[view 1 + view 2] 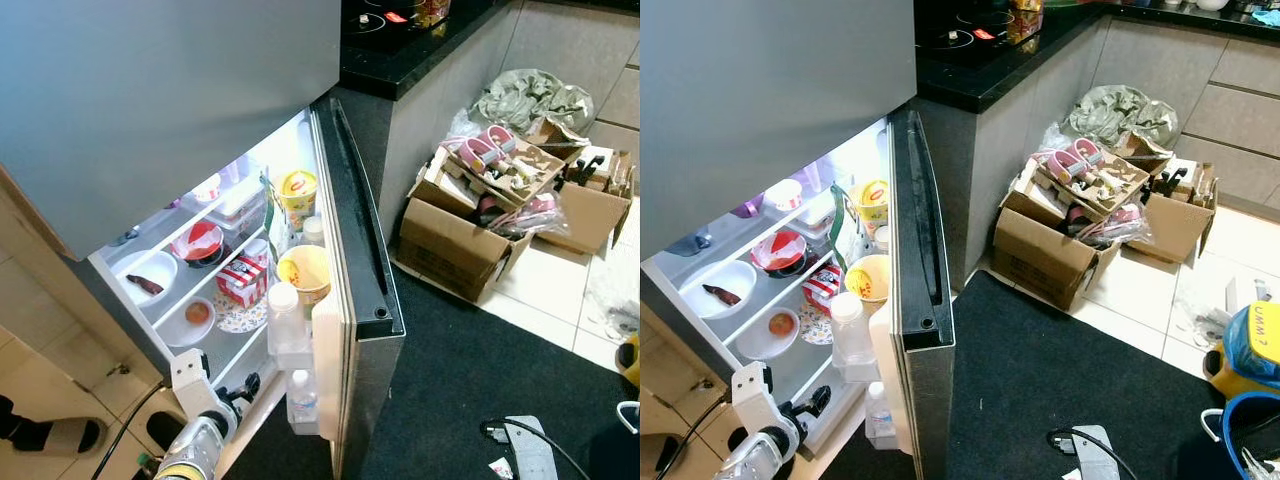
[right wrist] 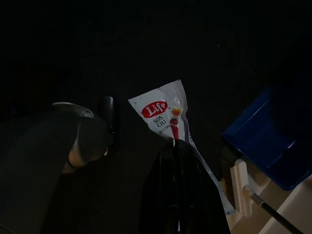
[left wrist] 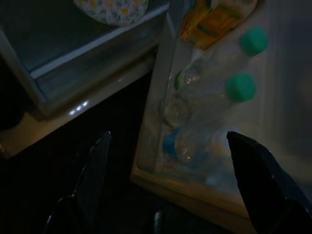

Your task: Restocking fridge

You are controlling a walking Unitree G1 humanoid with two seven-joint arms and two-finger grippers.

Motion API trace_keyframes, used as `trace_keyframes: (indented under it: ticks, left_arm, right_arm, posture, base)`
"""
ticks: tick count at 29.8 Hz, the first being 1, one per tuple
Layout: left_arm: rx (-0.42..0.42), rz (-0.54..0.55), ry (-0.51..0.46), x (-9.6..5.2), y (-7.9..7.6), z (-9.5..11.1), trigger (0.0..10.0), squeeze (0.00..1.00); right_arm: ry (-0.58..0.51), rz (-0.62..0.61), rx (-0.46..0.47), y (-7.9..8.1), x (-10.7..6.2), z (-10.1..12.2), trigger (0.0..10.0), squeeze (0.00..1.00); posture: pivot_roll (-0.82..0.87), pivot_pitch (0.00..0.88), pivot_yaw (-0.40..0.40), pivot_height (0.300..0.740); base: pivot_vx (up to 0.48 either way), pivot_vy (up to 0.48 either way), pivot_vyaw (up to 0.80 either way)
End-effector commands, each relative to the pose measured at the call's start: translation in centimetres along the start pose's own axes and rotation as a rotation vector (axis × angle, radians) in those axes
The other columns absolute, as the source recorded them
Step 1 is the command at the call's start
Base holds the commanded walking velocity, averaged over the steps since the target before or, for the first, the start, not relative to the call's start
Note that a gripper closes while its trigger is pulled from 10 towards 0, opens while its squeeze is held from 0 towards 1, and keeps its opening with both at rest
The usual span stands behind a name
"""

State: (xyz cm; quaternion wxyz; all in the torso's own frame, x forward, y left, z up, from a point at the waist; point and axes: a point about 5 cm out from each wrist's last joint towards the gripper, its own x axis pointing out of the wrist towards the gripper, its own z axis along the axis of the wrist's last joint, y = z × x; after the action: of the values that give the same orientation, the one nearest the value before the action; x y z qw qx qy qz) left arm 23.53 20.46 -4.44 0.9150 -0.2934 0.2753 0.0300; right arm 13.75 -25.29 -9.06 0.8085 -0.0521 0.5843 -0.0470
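The fridge stands open, its door (image 1: 355, 260) swung toward me. The door rack holds a white-capped bottle (image 1: 285, 315), a small water bottle (image 1: 303, 395) and a yellow cup (image 1: 303, 268). My left gripper (image 1: 245, 385) hangs low before the bottom shelf, open and holding nothing. In the left wrist view its fingers (image 3: 97, 165) point at green-capped bottles (image 3: 241, 87) in the door rack. My right gripper (image 2: 178, 161) is shut on a red and white "Life" chilli sauce sachet (image 2: 163, 112), over dark floor.
Inside, the shelves carry a white bowl (image 1: 145, 275), a red bowl (image 1: 200, 240) and a red-white carton (image 1: 243, 280). Cardboard boxes (image 1: 460, 250) crowd the right. My right gripper is above the black mat (image 1: 470, 370). A sandalled foot (image 1: 50, 435) is at left.
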Motion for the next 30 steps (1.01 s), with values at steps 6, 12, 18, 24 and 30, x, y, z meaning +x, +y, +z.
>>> trace_keyframes:
  ticks: [6, 12, 18, 24, 30]
  left_arm:
    - [-0.036, -0.261, -0.113, 1.6, -4.2, 2.3, 10.0, 0.0]
    - [0.005, -0.353, -0.124, 2.0, -5.9, 2.9, 10.0, 0.0]
    - [0.081, -0.511, -0.04, 2.0, -7.9, 1.4, 10.0, 0.0]
    - [0.076, -0.588, -0.008, 2.0, -9.3, 0.4, 10.0, 0.0]
    - [0.073, -0.638, 0.015, 2.2, -10.8, -0.2, 10.0, 0.0]
  right_arm:
    - [-0.007, 0.008, 0.014, 0.3, 0.0, 0.1, 10.0, 0.0]
    - [-0.008, 0.011, 0.016, 0.4, 0.0, 0.2, 10.0, 0.0]
    - [-0.009, 0.004, 0.015, 0.2, 0.0, 0.2, 10.0, 0.0]
    - [-0.009, 0.0, 0.018, 0.0, 0.0, 0.2, 10.0, 0.0]
    - [-0.011, -0.001, 0.024, -0.1, 0.0, 0.1, 10.0, 0.0]
  posture:
    - [-0.04, 0.0, 0.003, 0.74]
    - [-0.04, 0.0, 0.004, 0.74]
    - [-0.04, 0.0, 0.003, 0.74]
    - [-0.04, 0.0, 0.003, 0.74]
    - [-0.03, 0.0, -0.002, 0.74]
  base:
    - [0.0, 0.0, 0.0]
    - [0.0, 0.0, 0.0]
    - [0.0, 0.0, 0.0]
    - [0.0, 0.0, 0.0]
    - [0.0, 0.0, 0.0]
